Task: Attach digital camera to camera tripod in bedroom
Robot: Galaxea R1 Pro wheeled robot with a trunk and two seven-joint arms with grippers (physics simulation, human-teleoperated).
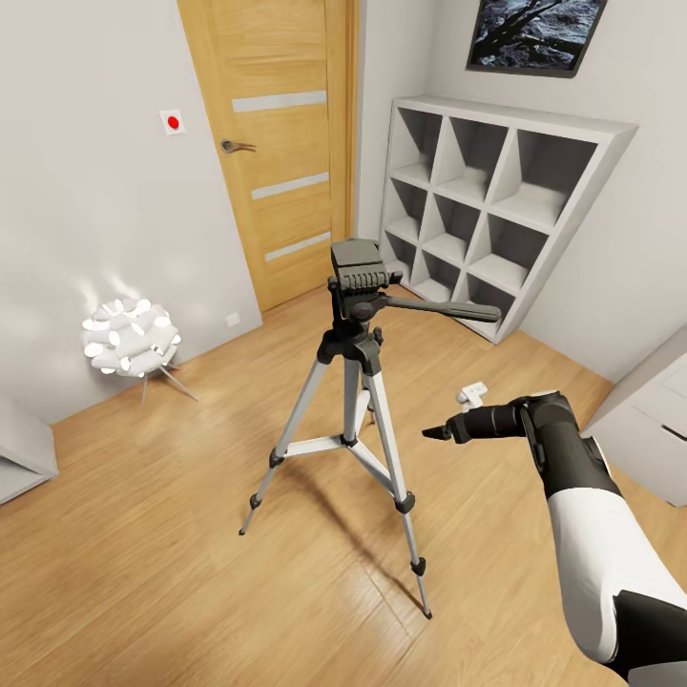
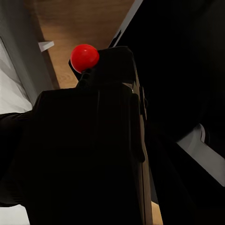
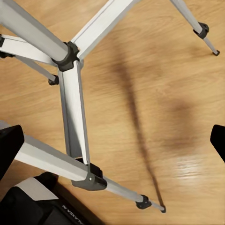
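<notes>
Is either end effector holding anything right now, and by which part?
The right end effector is open and empty beside the camera tripod. The digital camera sits against the left wrist camera; the grip itself isn't visible.

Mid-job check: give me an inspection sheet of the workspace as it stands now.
Surface: light wood plank floor, bare near the stand.
Job's things: silver-legged camera tripod upright, top plate bare; black digital camera with red dot close before the left wrist camera.
Clutter: white petal floor lamp.
End effectors: right end effector beside the tripod, fingers apart; left cannot tell.
Cables: nothing seen.
Surroundings: wooden door, white cube shelf, framed picture.
</notes>
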